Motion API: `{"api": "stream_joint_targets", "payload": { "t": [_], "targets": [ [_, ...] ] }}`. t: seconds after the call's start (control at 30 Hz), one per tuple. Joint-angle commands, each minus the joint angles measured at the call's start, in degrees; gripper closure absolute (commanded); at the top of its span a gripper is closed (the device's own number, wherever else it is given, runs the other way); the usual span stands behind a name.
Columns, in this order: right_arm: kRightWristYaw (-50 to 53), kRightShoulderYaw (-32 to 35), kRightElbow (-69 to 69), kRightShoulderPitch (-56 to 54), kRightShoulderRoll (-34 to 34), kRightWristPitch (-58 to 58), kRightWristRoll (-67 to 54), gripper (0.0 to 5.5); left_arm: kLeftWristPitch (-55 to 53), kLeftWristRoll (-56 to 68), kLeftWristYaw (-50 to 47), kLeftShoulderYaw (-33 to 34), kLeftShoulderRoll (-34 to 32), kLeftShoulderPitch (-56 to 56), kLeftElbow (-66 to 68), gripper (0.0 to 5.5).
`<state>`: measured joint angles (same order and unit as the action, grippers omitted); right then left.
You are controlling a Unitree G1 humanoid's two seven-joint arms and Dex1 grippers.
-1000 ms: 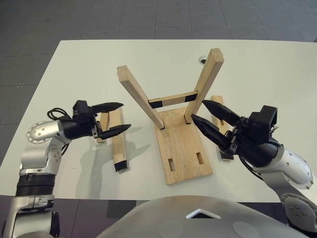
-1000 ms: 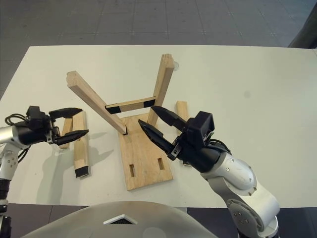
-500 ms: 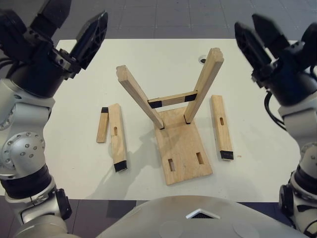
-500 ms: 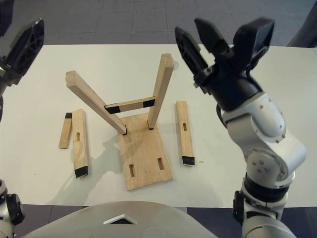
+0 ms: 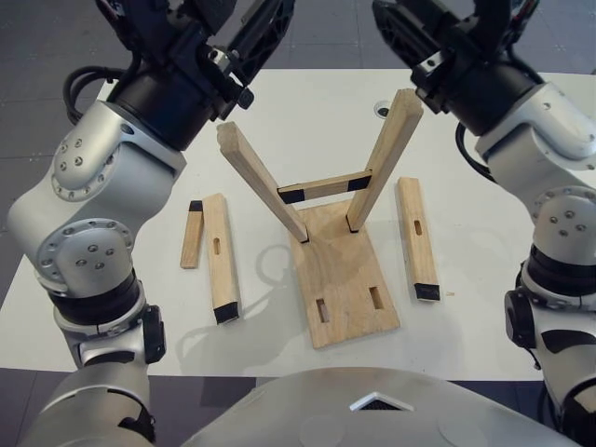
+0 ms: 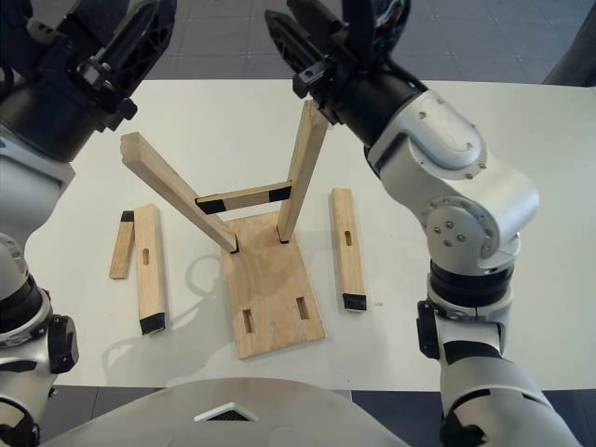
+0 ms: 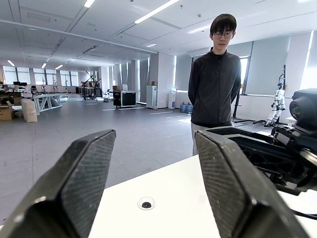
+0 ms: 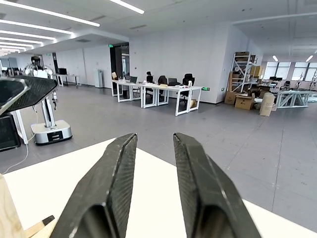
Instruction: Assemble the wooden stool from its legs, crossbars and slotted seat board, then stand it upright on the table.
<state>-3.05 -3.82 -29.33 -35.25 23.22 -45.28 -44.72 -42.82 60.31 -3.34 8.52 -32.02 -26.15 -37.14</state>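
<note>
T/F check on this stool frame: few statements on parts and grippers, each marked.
1. Two legs stand in the seat board, joined by a crossbar. True.
2. The left gripper holds a leg. False: it is open, holding nothing.
3. Every seat board slot is filled. False: the two near slots are empty.
4. One loose leg lies left of the board, another loose leg right of it. True.
5. The spare crossbar lies right of the board. False: it lies left, beside the loose leg.
</note>
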Motion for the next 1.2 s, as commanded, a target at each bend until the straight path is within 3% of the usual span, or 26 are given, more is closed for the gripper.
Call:
{"api": "stream_joint_targets", "payload": {
  "t": [0.03,0.2,0.5,0.7,0.87,1.03,1.2],
  "targets": [
    [-0.4,-1.0,-0.2,-0.5,-1.6,-1.3,2.0,4.11,-2.3,-0.7,-4.4,1.4,0.5,1.5,-1.2,2.51],
    [-0.2,0.4,-0.8,-2.2,-3.3,-0.4,4.3,4.11,-4.9,2.1,-9.2,5.1,-1.4,1.4,-4.1,2.51],
    [0.5,5.8,5.3,-16.9,-6.8,3.9,8.2,4.11,-5.9,8.1,-11.7,9.2,-4.0,-3.6,-1.7,2.51],
    [-1.3,-1.1,5.9,-2.2,-8.8,0.6,10.5,4.11,-6.3,10.1,-13.0,9.4,-4.6,-3.4,-1.8,2.51],
    [-2.4,-2.3,3.0,10.9,-8.8,-1.8,10.4,4.11,-6.0,11.5,-13.1,10.1,-5.6,-2.3,-1.7,2.51],
    [-1.6,-1.0,-0.1,13.5,-10.7,-2.7,9.3,4.11,-6.0,12.3,-12.9,9.9,-6.1,-1.1,-1.8,2.51],
    [-0.4,3.1,-4.2,12.7,-12.5,-1.8,6.7,4.11,-5.2,7.0,-11.8,5.7,-4.2,4.0,-2.6,2.51]
  ]
}}
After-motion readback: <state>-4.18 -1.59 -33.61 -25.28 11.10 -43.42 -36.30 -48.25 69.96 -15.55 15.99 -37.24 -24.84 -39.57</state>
